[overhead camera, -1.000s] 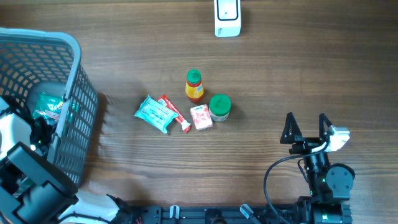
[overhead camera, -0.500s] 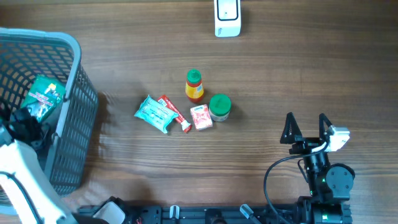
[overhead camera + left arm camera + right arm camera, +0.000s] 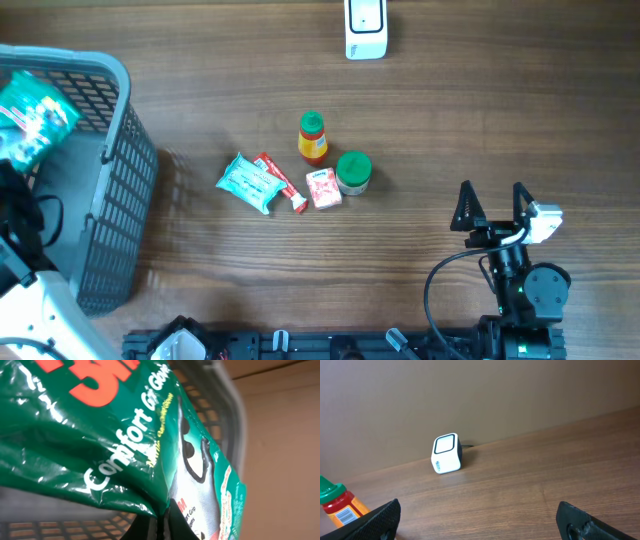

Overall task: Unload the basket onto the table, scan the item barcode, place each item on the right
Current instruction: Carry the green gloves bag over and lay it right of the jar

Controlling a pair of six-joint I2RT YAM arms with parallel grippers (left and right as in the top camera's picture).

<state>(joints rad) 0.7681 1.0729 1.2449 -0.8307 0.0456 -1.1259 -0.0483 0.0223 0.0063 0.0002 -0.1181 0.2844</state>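
The left gripper (image 3: 161, 523) was clenched on the lower edge of the glove package (image 3: 125, 445), with both jaws pressed together on the crumpled green film. The package was printed with white "Comfort Grip" lettering and a picture of a glove. In the overhead view, the glove package (image 3: 32, 108) was held above the far left corner of the grey basket (image 3: 112, 190), clear of the counter (image 3: 480, 110). The mesh wall of the basket (image 3: 220, 415) stood directly behind the package in the left wrist view.

The scanner (image 3: 366, 28), a white cube with a dark-framed window, stood at the far edge of the counter, well apart from the package. The right wrist view showed the scanner (image 3: 446, 453) upright against the back wall.

The right gripper (image 3: 492, 204) was released, jaws spread wide with nothing between them, near the front right of the counter.

Five items were grouped at the counter centre:
- teal pouch (image 3: 248, 182)
- red sachet (image 3: 281, 181), touching the pouch
- small carton (image 3: 323, 187)
- bottle (image 3: 313, 138) with a green cap, upright
- jar (image 3: 353, 172) with a green lid, just beside the carton
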